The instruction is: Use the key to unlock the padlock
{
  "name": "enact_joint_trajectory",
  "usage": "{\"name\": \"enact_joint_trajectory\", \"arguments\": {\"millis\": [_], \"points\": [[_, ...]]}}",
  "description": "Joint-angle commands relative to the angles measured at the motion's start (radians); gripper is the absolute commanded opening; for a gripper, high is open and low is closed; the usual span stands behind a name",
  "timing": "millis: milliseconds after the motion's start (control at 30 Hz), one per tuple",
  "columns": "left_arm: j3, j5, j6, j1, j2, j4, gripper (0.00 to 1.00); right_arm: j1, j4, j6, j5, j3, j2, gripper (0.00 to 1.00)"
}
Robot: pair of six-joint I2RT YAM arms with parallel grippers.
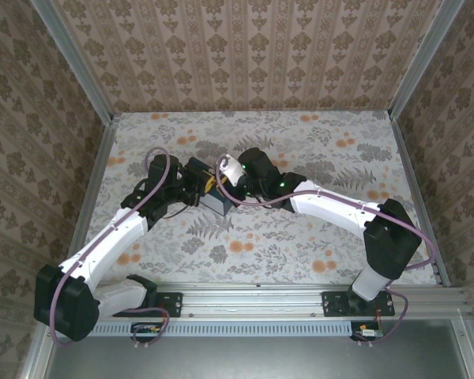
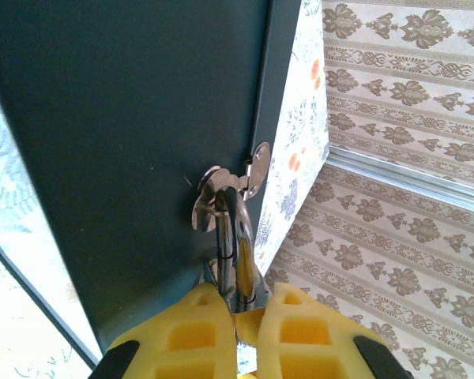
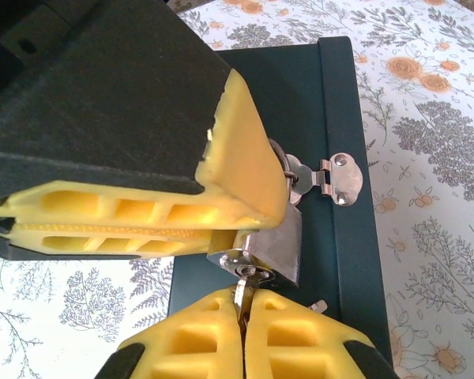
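Floral tabletop (image 1: 261, 260): padlock (image 3: 275, 241) on the hasp (image 3: 332, 178) of the blue tin (image 3: 300, 103), key (image 3: 242, 290) seated at its 6 o'clock in the right wrist view.
Left gripper (image 2: 237, 320) clamped on the padlock from 9 o'clock, right gripper (image 3: 243, 335) pinched shut on the key from 3 o'clock. Likely best: twist the key on its axis, left clamp firm against swinging. From the right wrist, keyway and key; from the left wrist, shackle (image 2: 225, 229) through the hasp, apparently unsprung.

The key (image 3: 245, 286) is nearly all hidden between the pads (image 3: 300, 343) of the right hand (image 3: 243, 316); the left hand (image 3: 237, 229) covers part of the padlock (image 3: 280, 241).
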Motion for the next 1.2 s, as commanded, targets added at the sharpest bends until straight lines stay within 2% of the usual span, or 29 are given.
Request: {"name": "enact_joint_trajectory", "arguments": {"millis": [0, 267, 633, 767, 867, 1000, 1067, 1167], "points": [[0.059, 0.034, -0.016, -0.014, -0.006, 0.074, 0.0, -0.007, 0.035, 0.108, 0.072, 0.011, -0.03, 0.0], [0.041, 0.02, -0.023, -0.019, 0.013, 0.105, 0.0, -0.007, 0.116, 0.555, 0.023, -0.001, -0.04, 0.0], [0.034, 0.007, -0.032, -0.035, 0.023, 0.127, 0.0, 0.0, 0.255, 0.894, 0.029, -0.046, -0.027, 0.0], [0.019, 0.008, -0.033, -0.027, 0.02, 0.135, 0.0, 0.0, 0.228, 0.891, 0.035, -0.048, -0.034, 0.0], [0.002, 0.013, -0.023, -0.01, 0.014, 0.127, 0.0, -0.003, 0.17, 0.829, 0.057, -0.058, -0.048, 0.0], [0.007, -0.003, 0.075, 0.028, -0.012, 0.045, 0.0, -0.013, 0.1, 0.739, 0.052, -0.061, -0.039, 0.0], [0.022, -0.012, 0.148, 0.064, -0.026, -0.019, 0.01, -0.017, 0.04, 0.705, 0.06, -0.048, -0.027, 0.04], [0.009, -0.018, 0.216, 0.119, -0.049, -0.08, 0.03, -0.033, 0.017, 0.687, 0.074, -0.069, -0.032, 0.15]]}}
